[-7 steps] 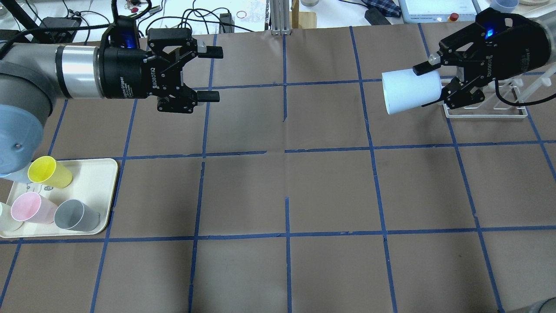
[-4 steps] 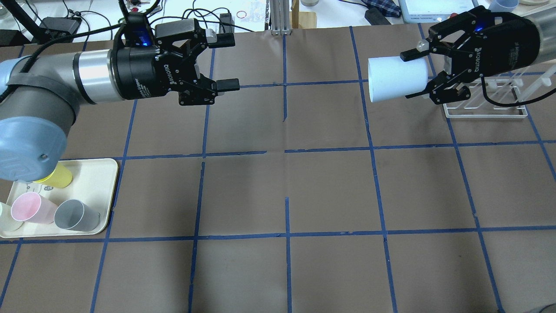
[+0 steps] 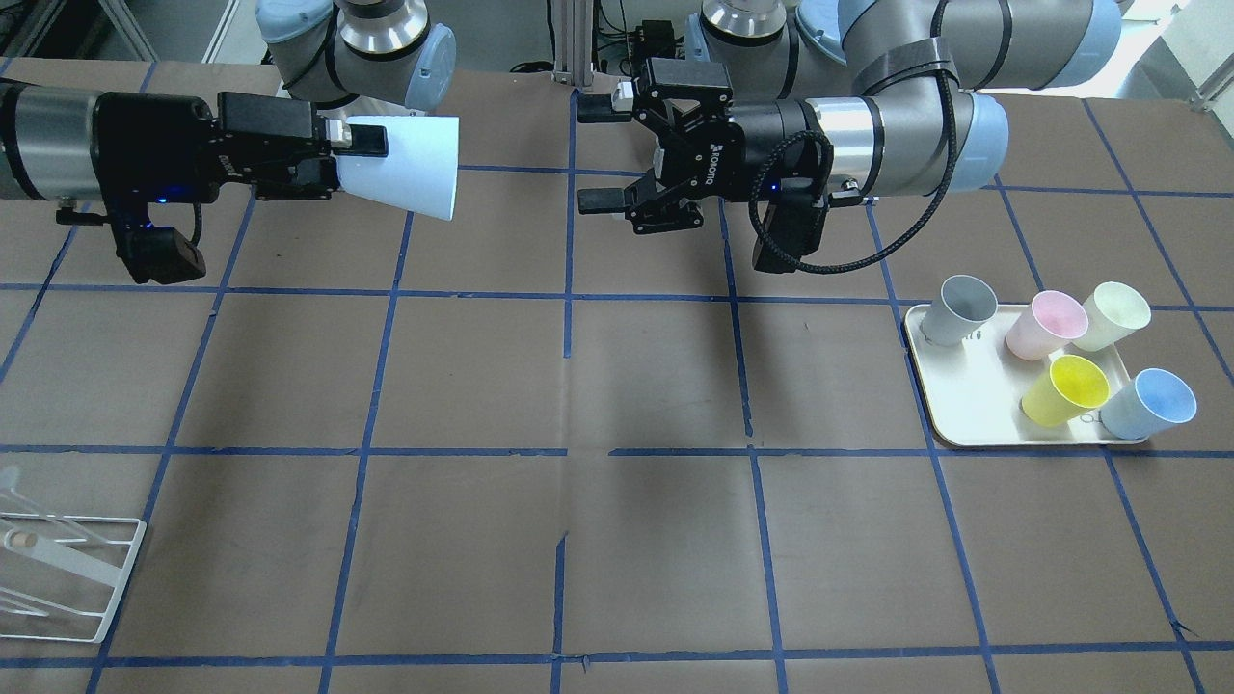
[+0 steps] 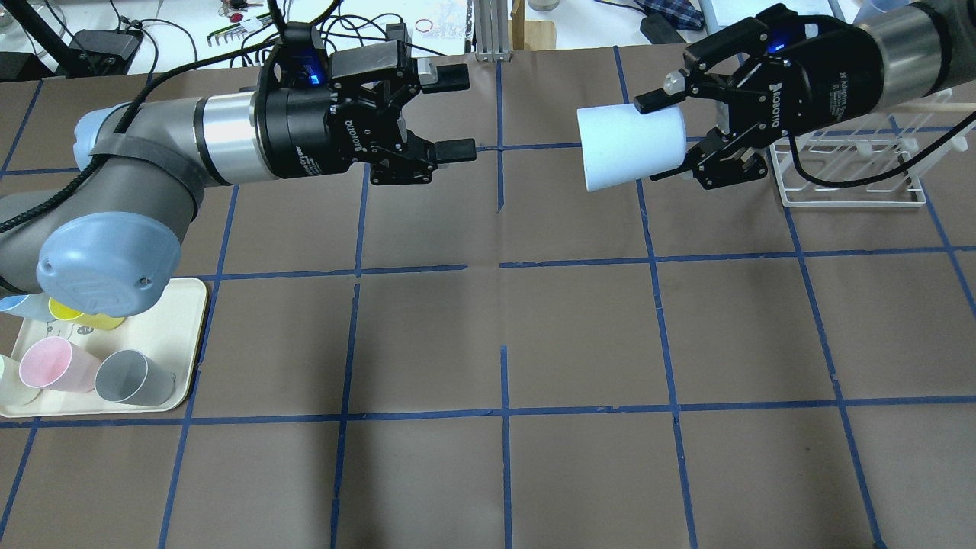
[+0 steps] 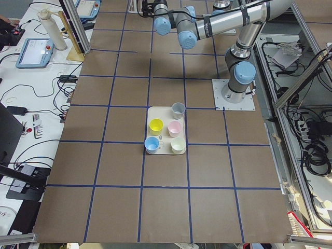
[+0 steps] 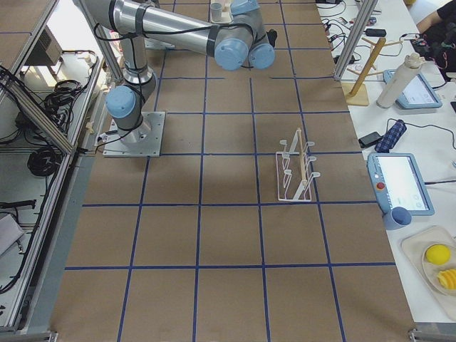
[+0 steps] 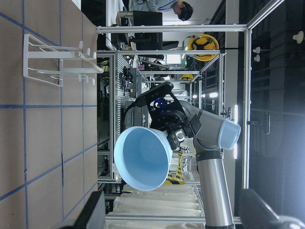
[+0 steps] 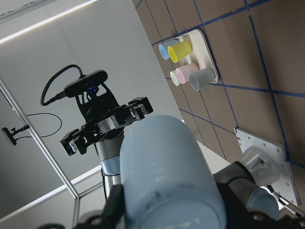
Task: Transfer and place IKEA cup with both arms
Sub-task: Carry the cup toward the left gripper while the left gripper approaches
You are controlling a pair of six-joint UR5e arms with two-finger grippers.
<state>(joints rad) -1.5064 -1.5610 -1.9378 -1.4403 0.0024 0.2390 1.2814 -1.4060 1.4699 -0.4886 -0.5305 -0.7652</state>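
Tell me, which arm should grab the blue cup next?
Left, probably. The left gripper is open, empty and faces the rim of the IKEA cup across a gap; the right gripper holds its narrow end.

Brown paper covers the table [image 3: 656, 386], marked off into squares with blue tape. Towards one end sits a cream tray [image 3: 969, 390] with five cups standing mouth-up. A grey cup [image 3: 959, 308], a pink cup [image 3: 1046, 325] and a pale cream cup [image 3: 1113, 316] line the edge nearer the robot, with a yellow cup [image 3: 1063, 388] and a blue cup [image 3: 1152, 403] in the other row. Towards the other end a white wire rack [image 6: 296, 171] stands on the paper. Past it, on the white bench, are a tablet-like screen [image 6: 402, 184] and a wooden stand [image 6: 365, 68].
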